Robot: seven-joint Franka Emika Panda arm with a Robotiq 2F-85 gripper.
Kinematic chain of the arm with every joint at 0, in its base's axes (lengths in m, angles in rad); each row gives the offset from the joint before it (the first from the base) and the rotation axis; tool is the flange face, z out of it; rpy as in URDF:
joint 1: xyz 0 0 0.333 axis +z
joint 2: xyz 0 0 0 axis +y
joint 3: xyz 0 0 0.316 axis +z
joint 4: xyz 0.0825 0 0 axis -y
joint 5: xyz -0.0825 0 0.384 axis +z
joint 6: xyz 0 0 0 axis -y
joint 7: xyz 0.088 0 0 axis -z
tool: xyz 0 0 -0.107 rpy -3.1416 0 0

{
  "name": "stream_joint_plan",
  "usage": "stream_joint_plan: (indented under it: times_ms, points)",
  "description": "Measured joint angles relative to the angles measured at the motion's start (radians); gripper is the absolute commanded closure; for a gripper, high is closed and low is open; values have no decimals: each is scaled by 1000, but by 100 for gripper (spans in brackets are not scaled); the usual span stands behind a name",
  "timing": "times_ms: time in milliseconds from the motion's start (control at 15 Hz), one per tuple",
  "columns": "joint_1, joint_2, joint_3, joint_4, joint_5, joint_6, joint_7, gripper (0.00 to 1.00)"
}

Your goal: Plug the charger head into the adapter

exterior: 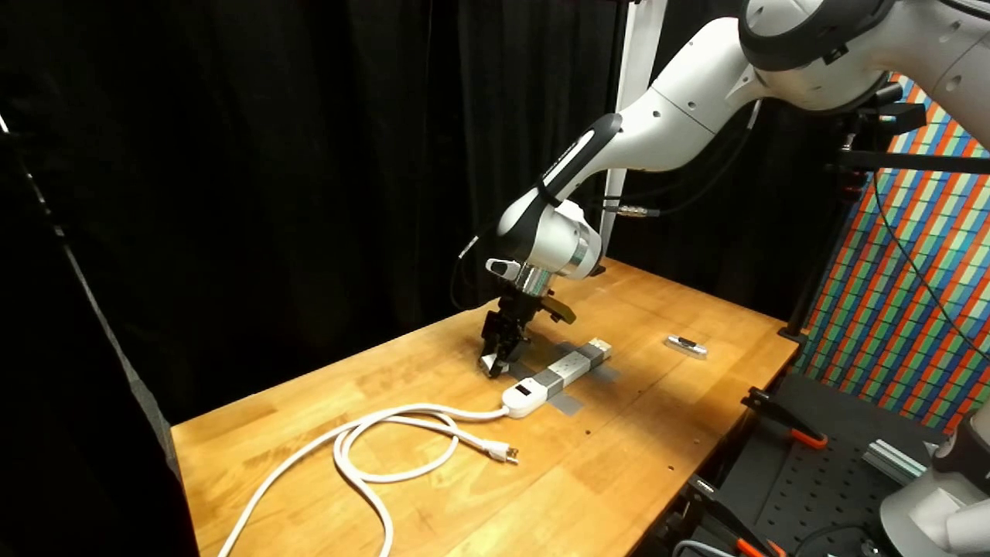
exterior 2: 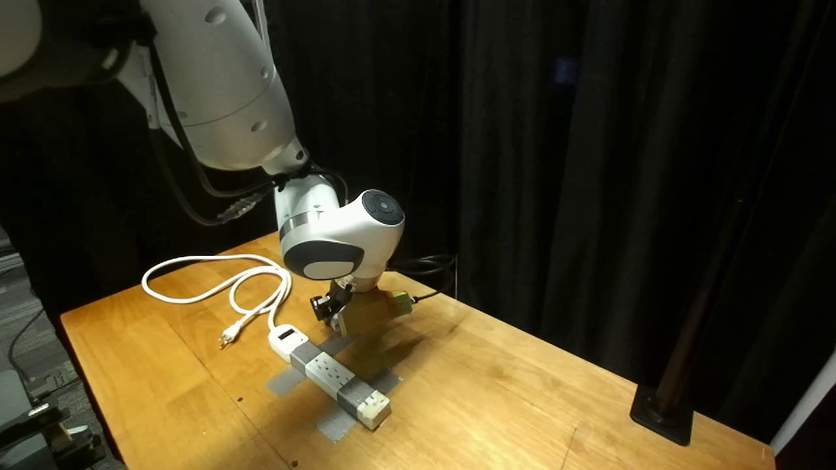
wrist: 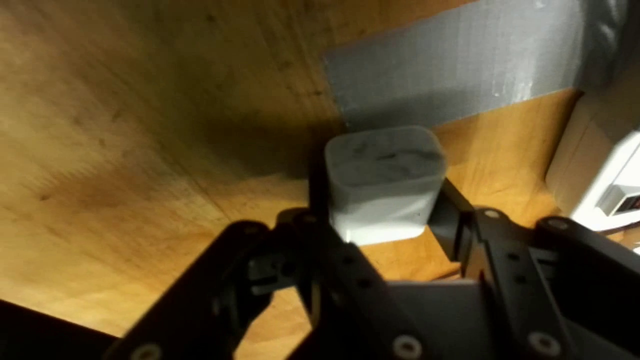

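Note:
The charger head (wrist: 385, 155), a small white block, sits between both fingers of my gripper (wrist: 382, 202) in the wrist view, with a finger against each side. In an exterior view the charger head (exterior: 493, 364) shows at the fingertips of the gripper (exterior: 501, 352), low over the table; whether it touches the wood is unclear. The adapter (exterior: 570, 368), a long white and grey bar, lies taped to the table beside the gripper. Its sockets face up in an exterior view (exterior 2: 330, 371). Only its switch end (wrist: 592, 145) shows at the wrist view's right edge.
A looped white cable (exterior: 371, 418) runs from the adapter, its plug (exterior: 499, 450) lying on the wooden table (exterior: 619, 472). Grey tape strips (exterior 2: 337, 423) hold the adapter down. A small dark-and-white piece (exterior: 686, 346) lies farther along. A dark post base (exterior 2: 662, 412) stands at the table edge.

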Motion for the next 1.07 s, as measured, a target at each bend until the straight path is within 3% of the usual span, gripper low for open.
stream_joint_plan:
  times_ms: [400, 667, 1067]
  points:
    - [41, -14, -53, 24, -14, -33, 75, 77]
    - [111, -67, -196, 33, -91, -43, 276, 77]
    - [219, -194, -414, 0, -320, -121, 638, 77]
